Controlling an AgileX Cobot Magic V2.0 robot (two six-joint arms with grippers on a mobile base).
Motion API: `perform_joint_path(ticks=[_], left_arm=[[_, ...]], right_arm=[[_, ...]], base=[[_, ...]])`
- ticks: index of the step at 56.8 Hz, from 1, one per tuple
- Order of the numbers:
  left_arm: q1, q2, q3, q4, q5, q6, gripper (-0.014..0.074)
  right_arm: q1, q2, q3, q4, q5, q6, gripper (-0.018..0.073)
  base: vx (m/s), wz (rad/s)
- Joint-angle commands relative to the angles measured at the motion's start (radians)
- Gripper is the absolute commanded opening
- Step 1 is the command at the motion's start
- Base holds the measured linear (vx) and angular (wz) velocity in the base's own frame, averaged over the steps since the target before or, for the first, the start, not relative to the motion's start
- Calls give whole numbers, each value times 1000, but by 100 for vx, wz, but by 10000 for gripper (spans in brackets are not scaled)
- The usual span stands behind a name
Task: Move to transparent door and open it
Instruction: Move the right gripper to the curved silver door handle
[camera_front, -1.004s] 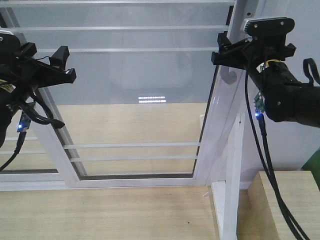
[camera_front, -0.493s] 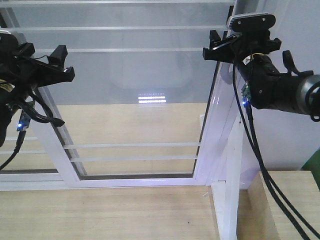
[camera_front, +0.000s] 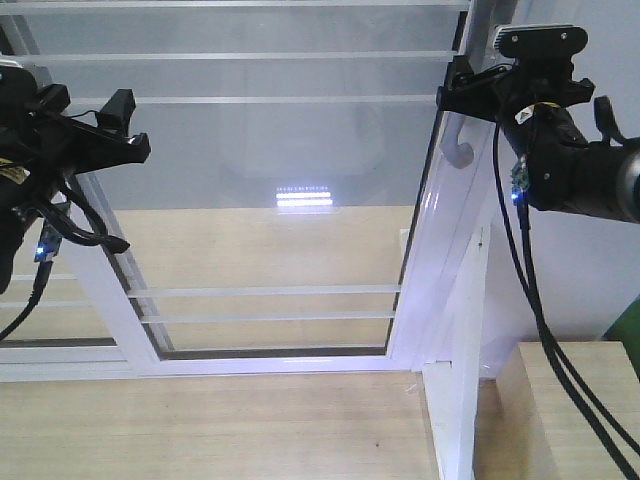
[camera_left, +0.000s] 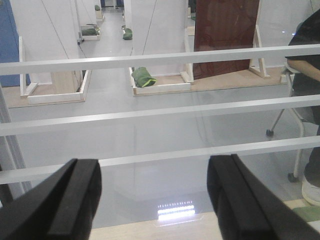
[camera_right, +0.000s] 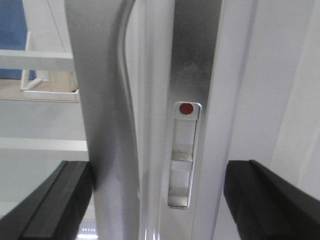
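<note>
- Two pairs of jaws are up at the transparent door (camera_front: 270, 180), both spread wide and both empty. Only the right pair is at the part that matters.
- The right arm's jaws open sideways. In the right wrist view, one black finger (camera_right: 52, 202) shows low on the left and the other low on the right.
- Between those fingers stands the curved silver-grey handle (camera_right: 107, 125). Its long axis runs straight up and down the stile, crosswise to the closing line of the jaws.
- The handle sits toward the left-hand finger rather than midway. The slot latch (camera_right: 182, 155) with its red dot (camera_right: 186, 108) lies nearer the centre.
- By my reading, closing from here would take in the handle, though a small shift across would centre it better. I cannot tell whether either finger already touches metal.
- The handle stile forms the door's right edge, close against the fixed white post (camera_front: 470, 330), so I judge the pull should go toward the robot's left.
- The left arm's jaws hang well apart from the handle at the far side of the pane. They face only glass and the thin white bars (camera_left: 160, 111).
- A grey-floored room shows through the glass beyond.
</note>
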Motion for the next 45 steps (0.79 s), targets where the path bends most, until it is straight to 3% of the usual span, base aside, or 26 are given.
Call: perform_joint_path(ticks=[1, 9, 33, 39, 45], left_arm=[[-5, -29, -33, 7, -84, 1, 566], [-5, -29, -33, 8, -84, 0, 566], [-5, -29, -33, 8, -82, 0, 565], [-5, -29, -33, 8, -82, 0, 565], [-5, -29, -33, 8, -82, 0, 565]], right_arm=[[-14, -47, -32, -99, -77, 53, 580], [-13, -47, -32, -154, -81, 79, 566], [-13, 12, -129, -155, -18, 104, 536], [-11, 12, -130, -162, -12, 104, 477], [-3, 12, -130, -162, -7, 104, 332]], base=[[0, 0], [0, 0], [0, 0], [0, 0], [0, 0]])
